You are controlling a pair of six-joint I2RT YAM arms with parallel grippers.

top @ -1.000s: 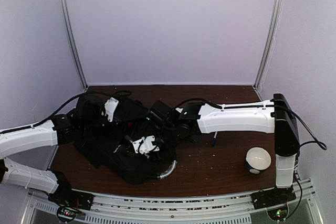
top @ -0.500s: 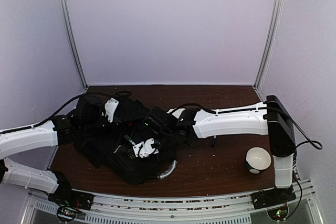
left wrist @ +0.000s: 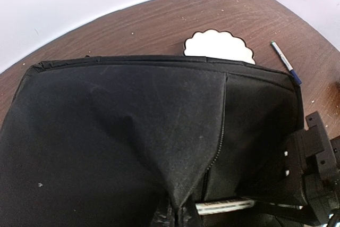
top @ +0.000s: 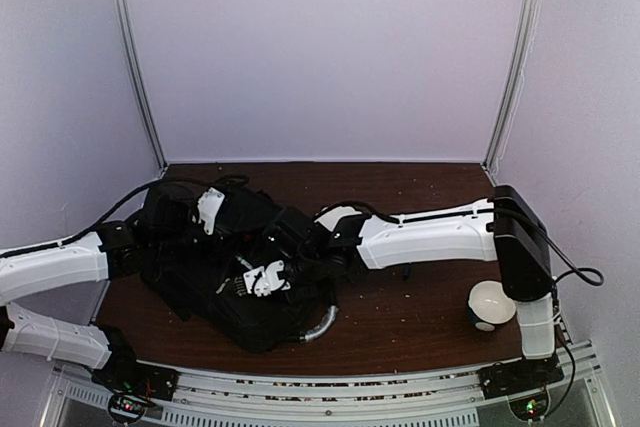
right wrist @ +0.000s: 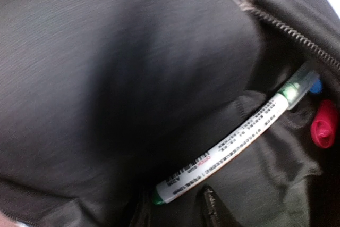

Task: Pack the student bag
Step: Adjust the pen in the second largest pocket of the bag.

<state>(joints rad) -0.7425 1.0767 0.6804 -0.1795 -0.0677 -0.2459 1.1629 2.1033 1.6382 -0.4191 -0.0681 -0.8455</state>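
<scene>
The student bag (top: 190,272) lies as a black heap on the left half of the table, its silvery handle (top: 320,325) curving out at the front. My left gripper (top: 212,209) is shut on a fold of the bag's fabric (left wrist: 178,213) and holds it up. My right gripper (top: 262,279) reaches into the bag's opening from the right. In the right wrist view a white marker (right wrist: 234,142) with green ends lies inside a pocket. Its lower end sits between my open right gripper's (right wrist: 175,208) fingers (right wrist: 218,211), with a gap beside it.
A red cap (right wrist: 324,126) and a blue tip (right wrist: 316,86) show deeper in the pocket. A pen (left wrist: 284,62) and a white scalloped object (left wrist: 219,45) lie on the table beyond the bag. A white bowl (top: 491,304) sits front right.
My right arm has pushed leftwards, further into the bag's opening. The left arm and the bag fold it holds have stayed put.
</scene>
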